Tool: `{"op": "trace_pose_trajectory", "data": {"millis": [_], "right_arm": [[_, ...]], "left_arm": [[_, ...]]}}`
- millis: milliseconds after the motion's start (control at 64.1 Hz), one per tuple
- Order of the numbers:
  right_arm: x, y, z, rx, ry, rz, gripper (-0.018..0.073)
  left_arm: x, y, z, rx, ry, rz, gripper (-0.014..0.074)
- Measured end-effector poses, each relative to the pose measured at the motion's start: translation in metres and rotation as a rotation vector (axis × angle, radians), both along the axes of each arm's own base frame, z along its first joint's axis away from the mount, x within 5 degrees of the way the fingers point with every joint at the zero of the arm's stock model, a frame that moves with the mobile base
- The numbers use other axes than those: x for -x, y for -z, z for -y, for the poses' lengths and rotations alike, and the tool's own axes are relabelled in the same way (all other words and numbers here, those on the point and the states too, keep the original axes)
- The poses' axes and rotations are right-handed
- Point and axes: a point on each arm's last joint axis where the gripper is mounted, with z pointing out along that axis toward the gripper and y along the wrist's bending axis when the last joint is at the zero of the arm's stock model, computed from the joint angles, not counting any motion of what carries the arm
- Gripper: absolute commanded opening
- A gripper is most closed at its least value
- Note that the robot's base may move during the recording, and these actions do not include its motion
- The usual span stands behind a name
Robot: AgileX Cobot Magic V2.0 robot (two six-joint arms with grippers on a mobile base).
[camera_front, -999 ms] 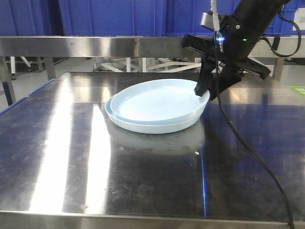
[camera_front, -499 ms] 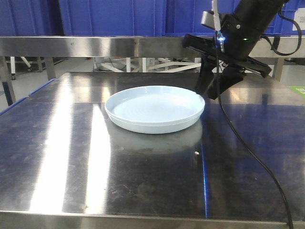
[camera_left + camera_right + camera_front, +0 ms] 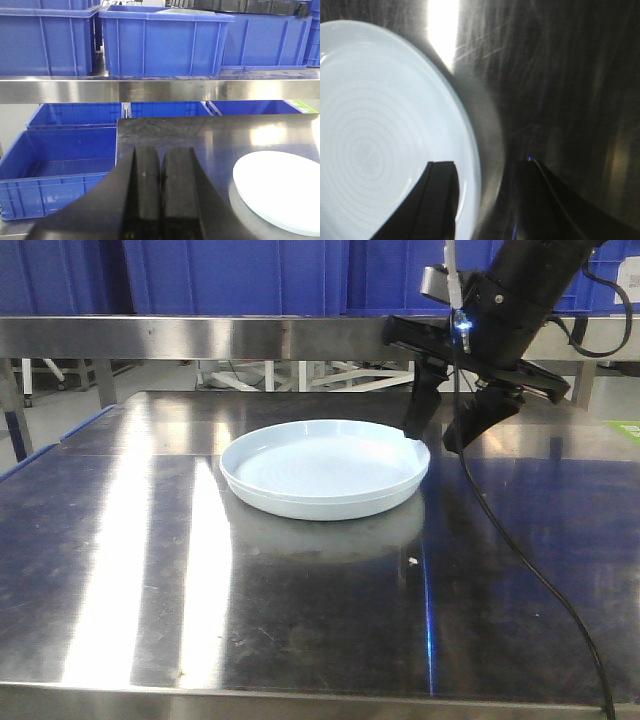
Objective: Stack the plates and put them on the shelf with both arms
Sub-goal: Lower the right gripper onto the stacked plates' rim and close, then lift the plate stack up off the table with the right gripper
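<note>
In the front view, the plates (image 3: 325,468) are being shown nested on the table (image 3: 300,630), with the right gripper (image 3: 437,437) being held open and empty at their right rim. In the left wrist view, the left gripper (image 3: 161,152) is being held closed on nothing, with the plates lying to its right. In the right wrist view, the rim is being straddled, one finger inside it and one outside.

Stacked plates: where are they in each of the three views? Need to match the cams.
Front view: stacked plates mid-table, just left of the right gripper.
Left wrist view: stacked plates at the lower right edge, partly cropped.
Right wrist view: stacked plates fill the left half, rim between the open jaws.
Shared landmark: the steel table under them.
</note>
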Motion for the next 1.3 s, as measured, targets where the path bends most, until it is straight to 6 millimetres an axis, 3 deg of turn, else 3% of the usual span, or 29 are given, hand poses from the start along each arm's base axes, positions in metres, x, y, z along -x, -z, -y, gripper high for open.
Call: {"op": "trace_pose_trajectory", "data": {"millis": [265,562,858,1124,1295], "right_arm": [[-0.003,0.020,-0.008,0.007,-0.009,-0.039,0.0384],[-0.003,0.020,-0.008,0.006,-0.005,-0.038,0.0377],[-0.004,0.021,-0.009,0.007,-0.005,-0.042,0.0155],[-0.004,0.022,-0.009,0.005,-0.005,-0.042,0.0046],[-0.003,0.013,-0.009,0.000,-0.003,-0.015,0.0048]], "left_arm": [[0.000,0.000,0.000,0.000,0.000,0.000,0.0083],[0.000,0.000,0.000,0.000,0.000,0.000,0.0083],[0.000,0.000,0.000,0.000,0.000,0.000,0.0083],[0.000,0.000,0.000,0.000,0.000,0.000,0.0083],[0.000,0.000,0.000,0.000,0.000,0.000,0.0083]]}}
